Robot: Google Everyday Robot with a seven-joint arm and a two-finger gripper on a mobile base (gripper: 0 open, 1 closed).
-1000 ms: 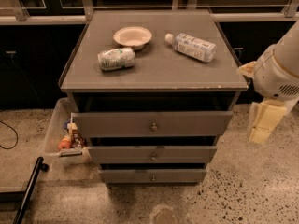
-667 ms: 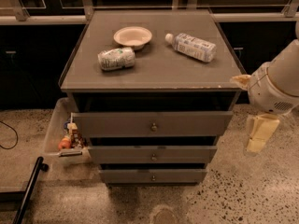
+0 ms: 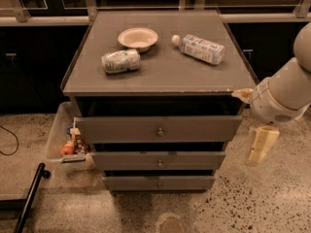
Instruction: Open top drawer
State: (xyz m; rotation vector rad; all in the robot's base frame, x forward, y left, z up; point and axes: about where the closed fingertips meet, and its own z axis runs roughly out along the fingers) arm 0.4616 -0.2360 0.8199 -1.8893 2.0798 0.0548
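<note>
The top drawer (image 3: 126, 128) is the widest grey-brown front of the cabinet, with a small round metal knob (image 3: 159, 131) at its centre. It stands a little further out than the two narrower drawer fronts (image 3: 158, 160) below it, and a dark gap shows above it under the cabinet top. My gripper (image 3: 260, 144) is cream-coloured and hangs below the white arm (image 3: 282, 96) just right of the cabinet's front right corner, at about the height of the cabinet top. It is apart from the drawer and the knob and holds nothing that I can see.
On the cabinet top (image 3: 160, 74) lie a paper bowl (image 3: 138, 37), a can on its side (image 3: 120, 61) and a plastic bottle on its side (image 3: 199, 48). A clear bin (image 3: 58, 144) with small items stands left of the cabinet. A black pole (image 3: 29, 198) lies on the speckled floor.
The arm and gripper have moved down and a little left, closer to the cabinet's right front corner. The drawers and the objects on top have not moved.
</note>
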